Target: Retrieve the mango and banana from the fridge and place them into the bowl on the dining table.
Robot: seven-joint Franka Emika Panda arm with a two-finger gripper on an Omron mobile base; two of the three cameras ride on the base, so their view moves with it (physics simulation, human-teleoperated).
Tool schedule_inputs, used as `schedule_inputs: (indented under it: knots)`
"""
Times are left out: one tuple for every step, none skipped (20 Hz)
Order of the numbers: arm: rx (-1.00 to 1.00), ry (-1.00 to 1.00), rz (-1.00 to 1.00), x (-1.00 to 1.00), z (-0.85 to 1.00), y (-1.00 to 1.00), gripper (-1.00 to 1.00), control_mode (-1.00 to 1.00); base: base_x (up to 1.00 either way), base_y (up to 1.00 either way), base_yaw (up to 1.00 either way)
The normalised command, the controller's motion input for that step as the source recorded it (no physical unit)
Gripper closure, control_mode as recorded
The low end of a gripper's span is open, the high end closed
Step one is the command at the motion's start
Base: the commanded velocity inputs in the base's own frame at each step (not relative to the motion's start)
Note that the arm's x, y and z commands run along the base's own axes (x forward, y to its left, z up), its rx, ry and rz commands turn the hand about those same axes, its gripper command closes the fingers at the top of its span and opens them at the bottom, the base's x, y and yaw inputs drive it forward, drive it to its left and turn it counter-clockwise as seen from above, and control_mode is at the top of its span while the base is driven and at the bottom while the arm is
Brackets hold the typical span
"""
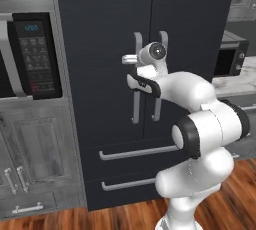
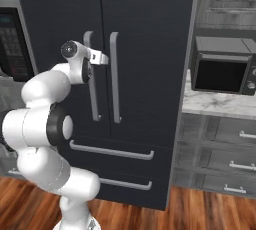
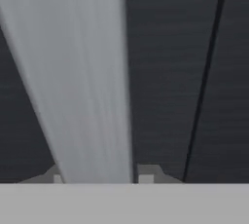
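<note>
I have the gripper (image 3: 98, 178) clamped on the left door handle (image 3: 82, 82) of the fridge (image 1: 100, 24), high on the bar for leverage; doors shut, so I judge mango and banana are inside, pull comes next.

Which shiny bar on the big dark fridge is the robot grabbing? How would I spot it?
Find the tall dark fridge with two doors. Two upright silver bars run side by side where the doors meet. It is the left door handle, the one with the gripper closed around its upper part; the right door handle stands free.
</note>
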Motion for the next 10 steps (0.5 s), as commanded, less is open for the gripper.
schedule_inputs:
  knots:
    - [0.00, 0.00, 0.00, -0.53, 0.06, 0.00, 1.00, -1.00, 0.00, 0.00, 0.00]
    - [0.00, 0.00, 0.00, -0.69, 0.03, 0.00, 1.00, -1.00, 0.00, 0.00, 0.00]
    - [0.00, 0.00, 0.00, -0.87, 0.00, 0.00, 1.00, -1.00, 0.00, 0.00, 0.00]
    - [0.00, -0.06, 0.00, -1.00, 0.00, 0.00, 1.00, -1.00, 0.00, 0.00, 0.00]
    - [0.00, -0.11, 0.00, -1.00, 0.00, 0.00, 1.00, -1.00, 0.00, 0.00, 0.00]
    - [0.00, -0.13, 0.00, -1.00, 0.00, 0.00, 1.00, -1.00, 0.00, 0.00, 0.00]
    - [0.00, -0.15, 0.00, -1.00, 0.00, 0.00, 1.00, -1.00, 0.00, 0.00, 0.00]
    - [0.00, -0.13, 0.00, -1.00, 0.03, 0.00, 1.00, -1.00, 0.00, 0.00, 0.00]
    - [0.00, -0.13, 0.00, -1.00, 0.05, 0.00, 1.00, -1.00, 0.00, 0.00, 0.00]
    - [0.00, -0.11, 0.00, -1.00, 0.09, 0.00, 1.00, -1.00, 0.00, 0.00, 0.00]
